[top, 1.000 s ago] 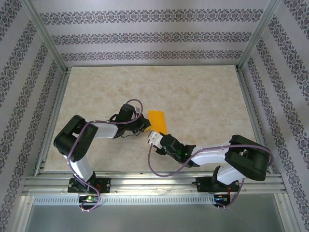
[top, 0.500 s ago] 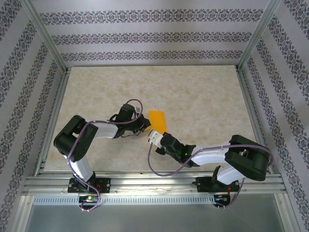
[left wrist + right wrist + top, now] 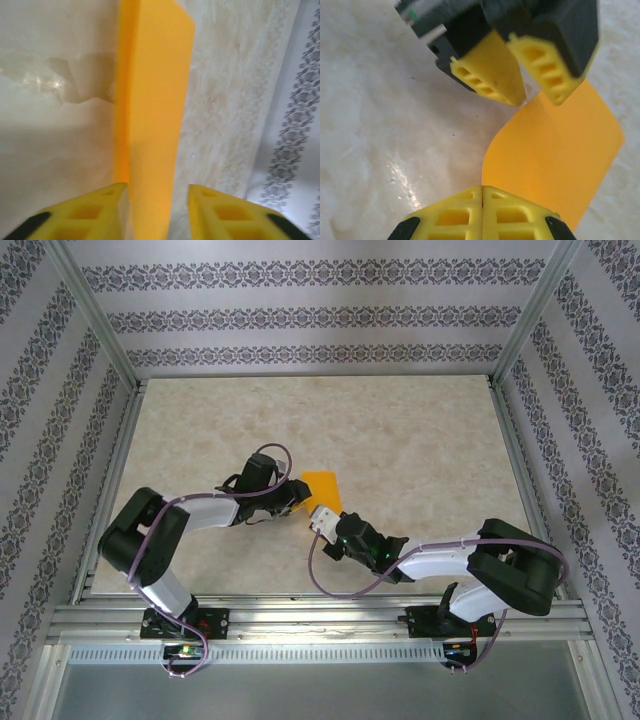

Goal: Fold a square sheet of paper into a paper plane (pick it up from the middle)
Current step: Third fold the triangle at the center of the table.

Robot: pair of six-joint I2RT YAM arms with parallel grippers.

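- Orange sheet of paper [image 3: 322,487] lay a little below the middle of the marbled table [image 3: 420,430], between the two grippers, partly folded, no longer a flat square.
- Left gripper [image 3: 295,502] reached in from the left, tip at the paper's left edge.
- Right gripper [image 3: 322,518] came from the lower right, tip at the paper's near corner.
- The two grippers sat close together, almost nose to nose.
- Left wrist view: the left gripper [image 3: 157,187] was released, its yellow fingers [image 3: 90,215] spread apart.
- The paper [image 3: 155,90] ran as a narrow strip up between those fingers. It hugged the left finger, and a strip of table showed between it and the right one, so nothing was clamped there.
- A lengthwise fold line ran down the strip, the thin left band darker than the rest.
- Right wrist view: the right gripper [image 3: 482,192] was clenched, both yellow fingers [image 3: 515,215] pressed flat together with no gap.
- The paper's [image 3: 555,155] curled edge ran straight into the seam of those fingers, so it looked pinched at the very edge.
- From that pinch the paper bowed up and away toward the left gripper [image 3: 538,97], whose two fingertips stood apart just above the far edge of the sheet.
- Glossy table [image 3: 375,110] showed glare patches left of the paper.
- Patterned striped walls [image 3: 300,315] and a metal frame [image 3: 320,615] enclosed the table.
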